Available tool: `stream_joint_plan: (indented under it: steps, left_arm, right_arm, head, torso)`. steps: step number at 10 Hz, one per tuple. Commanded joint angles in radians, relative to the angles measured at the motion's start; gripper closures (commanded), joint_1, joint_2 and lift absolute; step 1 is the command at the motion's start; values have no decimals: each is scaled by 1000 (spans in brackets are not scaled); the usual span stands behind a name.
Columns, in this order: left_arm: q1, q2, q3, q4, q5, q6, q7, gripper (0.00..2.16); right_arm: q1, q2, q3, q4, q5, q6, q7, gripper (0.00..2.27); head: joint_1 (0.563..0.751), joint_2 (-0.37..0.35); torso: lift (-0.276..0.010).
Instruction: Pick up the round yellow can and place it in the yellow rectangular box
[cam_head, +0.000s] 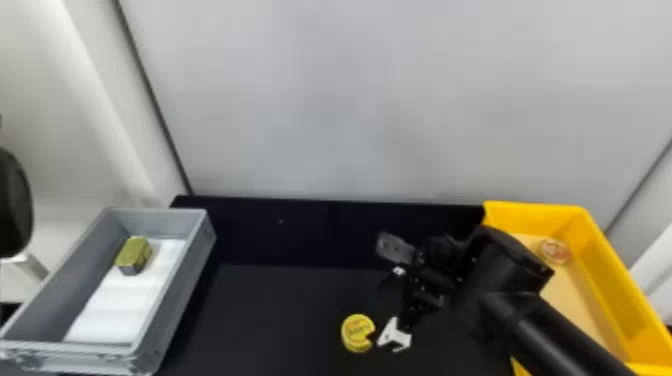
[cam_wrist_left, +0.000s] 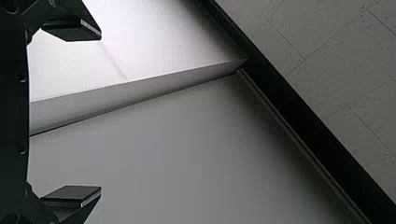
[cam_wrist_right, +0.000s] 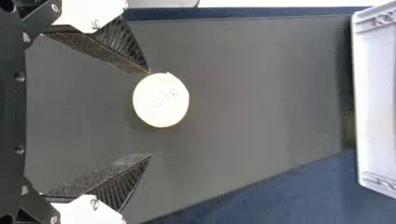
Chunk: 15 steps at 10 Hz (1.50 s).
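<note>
This is looking like a robotics lab or test booth: a jointed black robot arm (cam_head: 525, 310) is hanging over a plain black desk (cam_head: 270, 310), while a shallow grey plastic crate (cam_head: 191, 272) and a yellow rectangular plastic box (cam_head: 602, 267) are sitting at its opposite sides. Smooth pale grey wall panels (cam_head: 400, 100) are standing close behind, and speckled, office-style ceiling tiles (cam_wrist_left: 345, 88) are showing in the left wrist view.

A grey bin (cam_head: 186, 287) holds a green block (cam_head: 133, 252) and a white sheet (cam_head: 117, 305).
</note>
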Motion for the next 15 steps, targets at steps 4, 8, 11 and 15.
stream_joint_plan:
  steps: [4,8,11,15]
  left_arm:
    - [4,0,4,0,0,-5,0,114]
    - [0,-7,-5,5,0,-8,2,114]
    - [-9,-13,-17,14,0,-17,2,114]
    - [-14,-15,-20,20,0,-23,2,114]
  right_arm:
    - [5,50,-71,41,-95,53,-35,12]
    - [5,88,-85,152,-125,-12,-74,-2]
    - [-22,96,-70,225,-125,-66,-123,-2]
    - [-21,125,-96,288,-155,-79,-152,-2]
  head:
    - [663,54]
    - [663,54]
    - [663,54]
    - [663,54]
  torso:
    - [-10]
    - [-10]
    - [-10]
    - [-10]
